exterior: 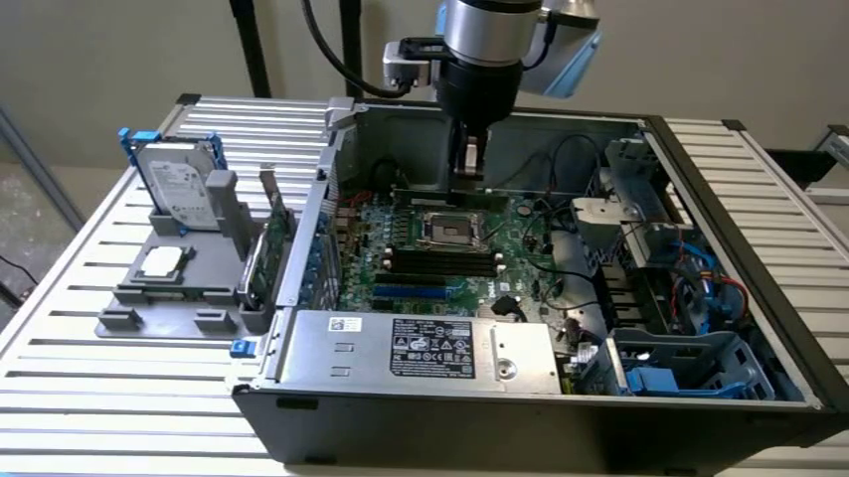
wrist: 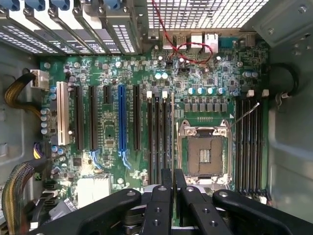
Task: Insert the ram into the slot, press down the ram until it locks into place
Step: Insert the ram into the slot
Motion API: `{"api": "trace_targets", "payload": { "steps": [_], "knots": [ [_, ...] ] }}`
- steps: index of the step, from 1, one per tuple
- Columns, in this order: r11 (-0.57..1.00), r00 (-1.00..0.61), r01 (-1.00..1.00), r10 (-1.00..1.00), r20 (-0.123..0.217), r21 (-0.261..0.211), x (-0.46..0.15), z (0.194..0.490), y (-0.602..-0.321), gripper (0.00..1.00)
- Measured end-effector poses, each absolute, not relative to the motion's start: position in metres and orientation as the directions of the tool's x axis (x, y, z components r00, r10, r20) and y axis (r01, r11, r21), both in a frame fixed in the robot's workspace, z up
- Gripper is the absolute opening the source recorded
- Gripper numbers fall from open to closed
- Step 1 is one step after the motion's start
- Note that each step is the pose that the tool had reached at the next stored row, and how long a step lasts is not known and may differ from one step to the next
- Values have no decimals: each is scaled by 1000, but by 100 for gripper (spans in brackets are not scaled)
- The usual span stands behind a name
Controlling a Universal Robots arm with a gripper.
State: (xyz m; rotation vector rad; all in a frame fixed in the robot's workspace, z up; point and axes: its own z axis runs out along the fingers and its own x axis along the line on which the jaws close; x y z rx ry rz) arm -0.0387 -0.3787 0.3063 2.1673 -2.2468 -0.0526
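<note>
Wrist view: ram [wrist: 172,129] runs parallel to slots [wrist: 156,137]

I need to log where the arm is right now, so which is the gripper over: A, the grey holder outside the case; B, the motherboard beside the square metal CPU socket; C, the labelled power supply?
B: the gripper hangs over the motherboard, close to the CPU socket and the black memory slots.

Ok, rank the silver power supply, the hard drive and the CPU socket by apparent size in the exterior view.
1. power supply, though nearest the camera.
2. hard drive.
3. CPU socket.
</note>
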Motion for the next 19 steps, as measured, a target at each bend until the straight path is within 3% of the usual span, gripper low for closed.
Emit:
{"api": "trace_targets", "payload": {
  "steps": [11,19],
  "knots": [
    [36,-36,-999,-999,-3,37,-39,287,-379,13],
    [37,-36,-999,-999,23,37,-39,278,-379,13]
  ]
}}
